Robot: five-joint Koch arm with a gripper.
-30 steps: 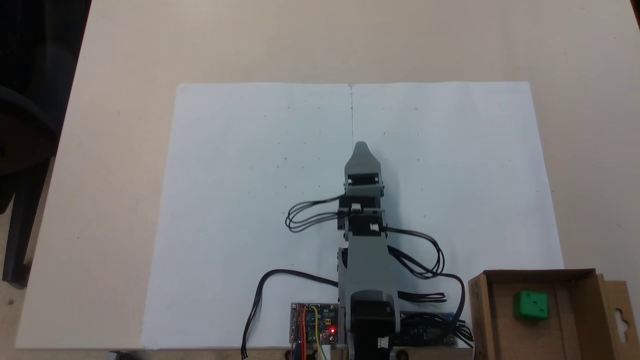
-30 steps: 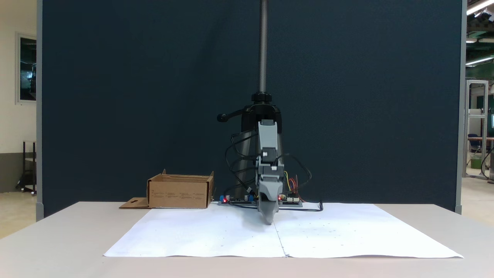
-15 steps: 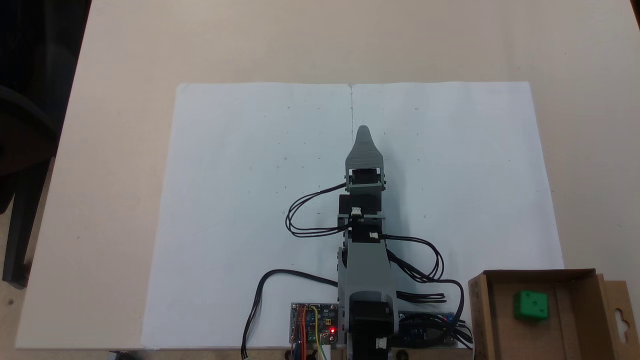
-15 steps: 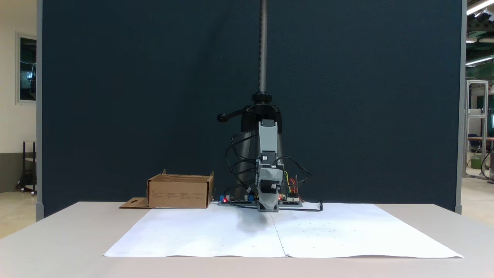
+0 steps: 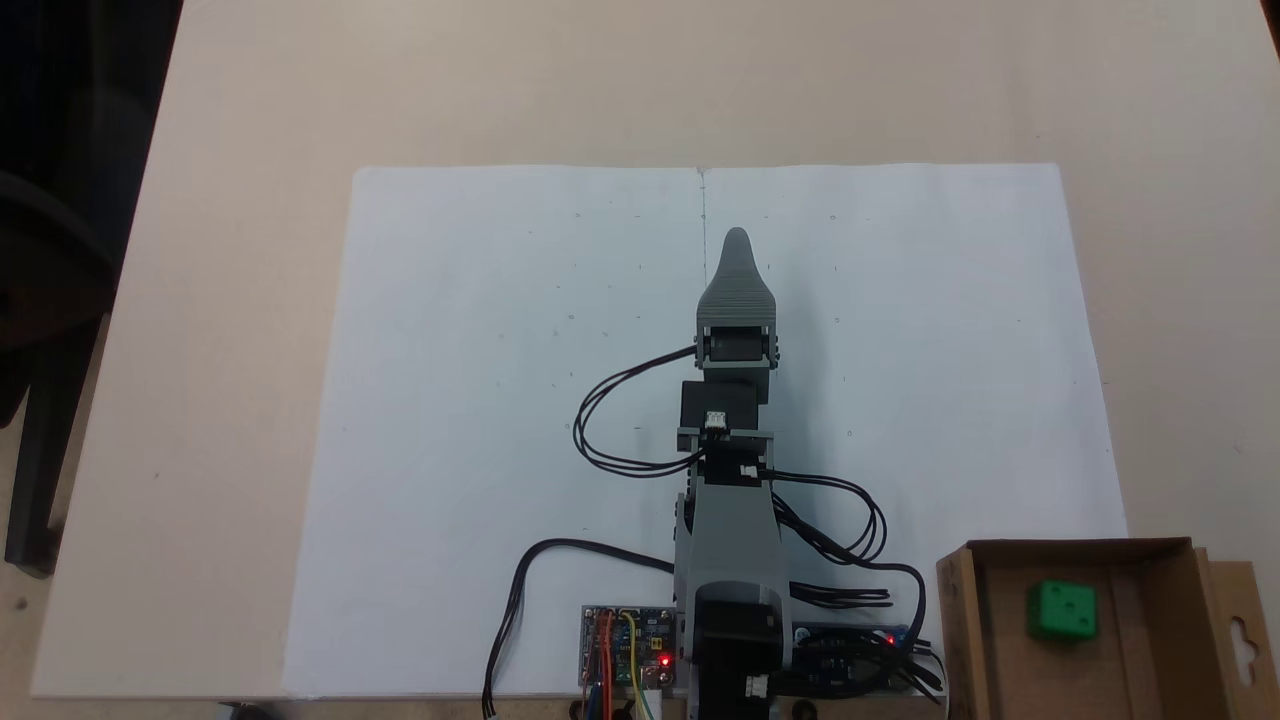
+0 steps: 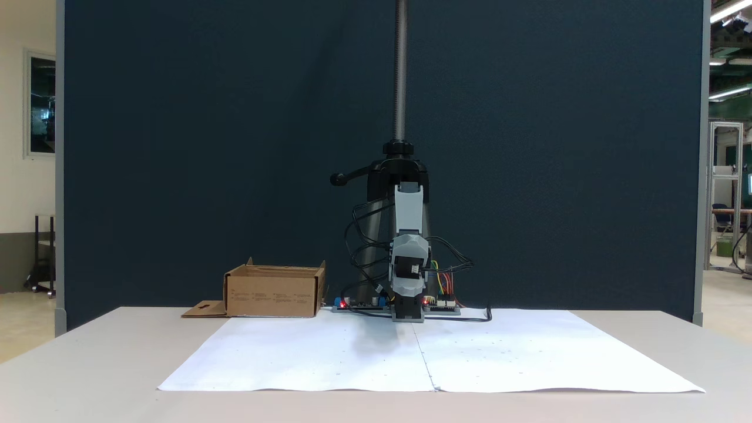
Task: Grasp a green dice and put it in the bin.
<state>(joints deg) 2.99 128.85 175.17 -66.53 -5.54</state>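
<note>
Now green dice (image 5: pixel 1063 610) lying inside the bin (image 5: pixel 963 640) at tabletop (image 5: pixel 250 90) corner, well apart from the pincer (image 5: pixel 736 236), pincer raised above white paper (image 5: pixel 480 400), its jaws overlapping, open or closed I cannot tell.

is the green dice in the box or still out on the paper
In the box: the green dice lies on the floor of the cardboard bin, walls all around it, in the fixed view from above.

Green dice (image 5: pixel 1063 609): one
Cardboard box (image 5: pixel 1200 630): one
Paper sheets (image 5: pixel 520 400): two, side by side
Circuit boards (image 5: pixel 625 632): two
Robot arm (image 5: pixel 735 500): one
Dark backdrop panel (image 6: pixel 235 147): one
</note>
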